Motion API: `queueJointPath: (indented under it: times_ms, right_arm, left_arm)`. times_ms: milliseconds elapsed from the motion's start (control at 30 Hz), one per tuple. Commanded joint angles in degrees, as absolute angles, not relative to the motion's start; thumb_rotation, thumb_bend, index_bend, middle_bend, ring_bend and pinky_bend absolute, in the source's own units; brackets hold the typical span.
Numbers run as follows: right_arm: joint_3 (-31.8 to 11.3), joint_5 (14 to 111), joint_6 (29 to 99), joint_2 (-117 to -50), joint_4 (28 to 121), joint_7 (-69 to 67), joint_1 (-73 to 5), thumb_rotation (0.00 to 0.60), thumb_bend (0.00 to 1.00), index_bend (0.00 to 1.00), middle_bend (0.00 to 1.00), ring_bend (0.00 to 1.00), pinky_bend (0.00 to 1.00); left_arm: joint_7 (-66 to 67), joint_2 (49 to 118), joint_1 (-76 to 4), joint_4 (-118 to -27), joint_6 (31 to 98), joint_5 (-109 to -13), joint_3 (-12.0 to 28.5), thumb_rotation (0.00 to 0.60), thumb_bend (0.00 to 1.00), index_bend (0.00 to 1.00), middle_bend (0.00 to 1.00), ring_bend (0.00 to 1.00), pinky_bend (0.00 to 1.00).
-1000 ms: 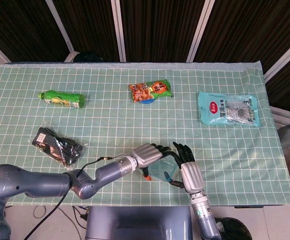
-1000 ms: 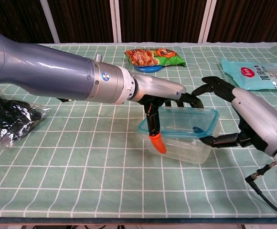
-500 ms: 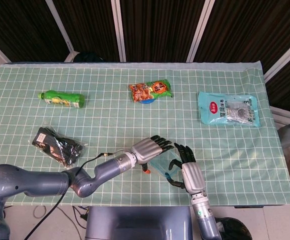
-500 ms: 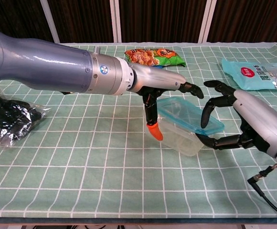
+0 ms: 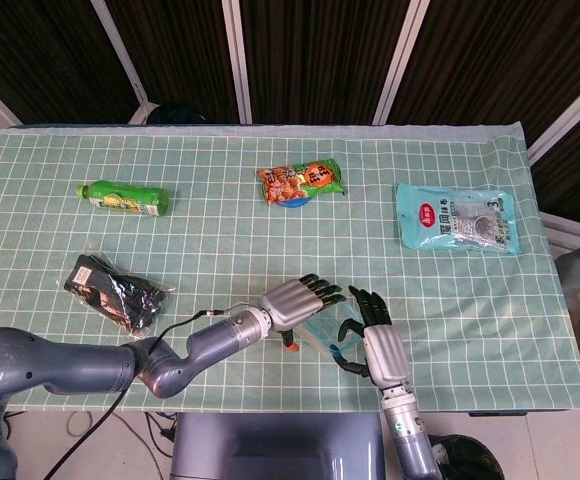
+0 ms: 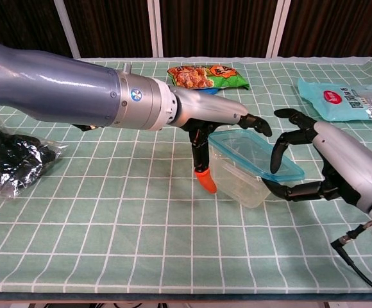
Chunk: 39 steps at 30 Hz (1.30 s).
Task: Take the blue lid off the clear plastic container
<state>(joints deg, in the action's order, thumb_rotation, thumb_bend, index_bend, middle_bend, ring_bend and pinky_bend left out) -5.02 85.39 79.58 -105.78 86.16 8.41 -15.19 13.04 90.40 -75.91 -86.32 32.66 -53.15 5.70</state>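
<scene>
Green grid cloth covers the bench (image 5: pixel 470 330), dark panels behind. The clear plastic container (image 6: pixel 240 181) sits near the front edge, middle, tilted, blue lid (image 6: pixel 253 154) on top. Our right hand (image 6: pixel 314 163) holds the container, fingers hooked over the lid's right end. Left hand (image 6: pixel 221 128) is spread above the lid, holding nothing. We judge we should take the lid off with the right hand, leaving the box on the table. Since a second ago, the container has tipped and shifted rightward; the left hand has lifted off the rim.
</scene>
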Motion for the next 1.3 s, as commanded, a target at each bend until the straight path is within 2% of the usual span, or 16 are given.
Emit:
queueJointPath:
  times_ms: [33,467,900,967,1033,1133,1200,1300]
  right_arm:
    - [-5.38,85.41,79.65,-105.79,86.38,8.54,-15.36,0.6,0.44,0.7,0.09,0.0,0.0]
    - [-10.25,83.85,79.5,-104.3,89.35,10.41,-17.36,0.6,0.44,0.71,0.11,0.0,0.0]
    - [-16.7,79.26,78.87,-99.5,91.11,13.85,-19.39,0.6,0.44,0.71,0.12,0.0,0.0]
    - [-17.72,77.81,78.39,-98.6,90.91,14.94,-19.68,0.6,0.44,0.59,0.1,0.0,0.0]
    - [-19.05,74.82,77.5,-97.39,91.07,17.43,-19.9,0.6,0.44,0.35,0.04,0.0,0.0]
    - [-21.45,69.98,76.9,-95.5,91.78,22.78,-20.36,0.6,0.44,0.05,0.0,0.0,0.0]
    - [-23.2,66.73,76.95,-93.96,92.35,26.78,-20.77,0.6,0.44,0.0,0.0,0.0,0.0]
    - [-25.29,63.26,77.98,-91.77,93.33,31.35,-20.95,0.6,0.44,0.0,0.0,0.0,0.0]
  left_arm:
    - [13.08,89.4,-74.96,-87.68,34.33,-53.95,5.73,0.6,0.0,0.0,0.0,0.0,0.05]
    - [13.18,77.73,-65.76,-98.27,46.22,-58.71,3.82,0.6,0.0,0.0,0.0,0.0,0.05]
    - [12.42,68.74,-57.58,-105.58,53.72,-62.87,2.45,0.6,0.0,0.0,0.0,0.0,0.05]
    - [12.42,67.9,-56.66,-106.26,54.41,-63.3,2.32,0.6,0.0,0.0,0.0,0.0,0.05]
    - [12.48,66.82,-55.39,-107.17,55.52,-63.82,2.1,0.6,0.0,0.0,0.0,0.0,0.05]
    - [12.53,65.35,-53.66,-108.57,57.1,-64.71,1.84,0.6,0.0,0.0,0.0,0.0,0.05]
    - [12.75,64.16,-52.34,-109.64,58.29,-65.39,1.57,0.6,0.0,0.0,0.0,0.0,0.05]
    - [13.24,62.28,-50.28,-111.44,60.22,-66.55,0.76,0.6,0.0,0.0,0.0,0.0,0.05]
